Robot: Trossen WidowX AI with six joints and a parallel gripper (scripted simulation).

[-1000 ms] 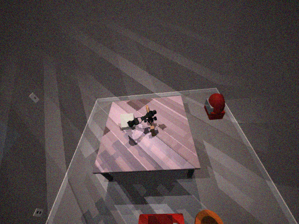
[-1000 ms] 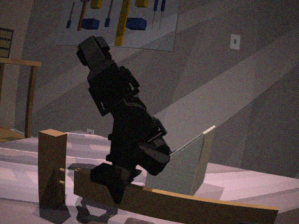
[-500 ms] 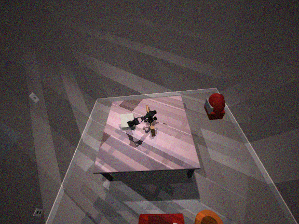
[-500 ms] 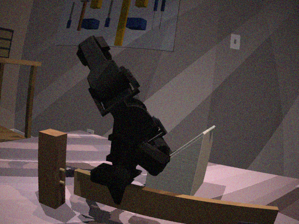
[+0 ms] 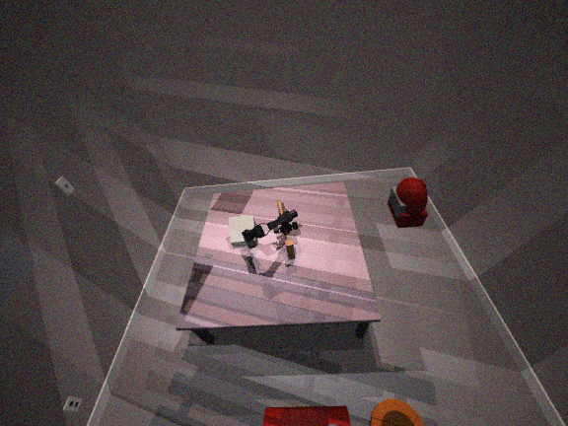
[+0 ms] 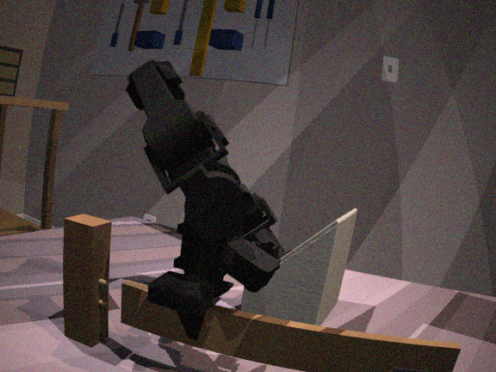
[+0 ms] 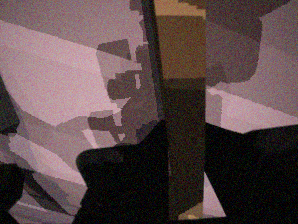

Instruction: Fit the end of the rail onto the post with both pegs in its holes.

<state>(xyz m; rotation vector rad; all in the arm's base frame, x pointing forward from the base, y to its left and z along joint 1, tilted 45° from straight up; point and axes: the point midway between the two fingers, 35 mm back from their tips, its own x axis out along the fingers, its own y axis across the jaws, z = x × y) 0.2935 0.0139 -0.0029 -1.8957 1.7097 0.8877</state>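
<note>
Exterior view shows the hand (image 6: 189, 320) clamped down over the top edge of the rail (image 6: 284, 340), fingers nearly closed with the wood pinched between them, gripping close to the end that faces the post (image 6: 86, 280). That end is lifted off the bench (image 6: 387, 297) and sits just beside the post, not touching it yet. The two pegs (image 6: 102, 291) stick out of the post toward the rail end and look roughly level with it, though I can't see the holes from any angle.

What could go sideways, as far as I can judge: the rail slopes a bit, so if it gets pushed in while tilted the pegs could catch on the end face instead of sliding into the holes, and the post might get shoved or tipped. Pushing too hard along the rail could also drag the far end out of its bracket, which is out of sight away from the post. Letting go before the pegs are fully in would just drop that end.

Away from the post, a pale wedge-shaped block (image 6: 310, 275) stands behind the rail. The bench top is pinkish wood striped with hard shadows. Beyond it there's a grey wall with a tool poster (image 6: 198, 39) and a wall socket (image 6: 390, 69).
</note>
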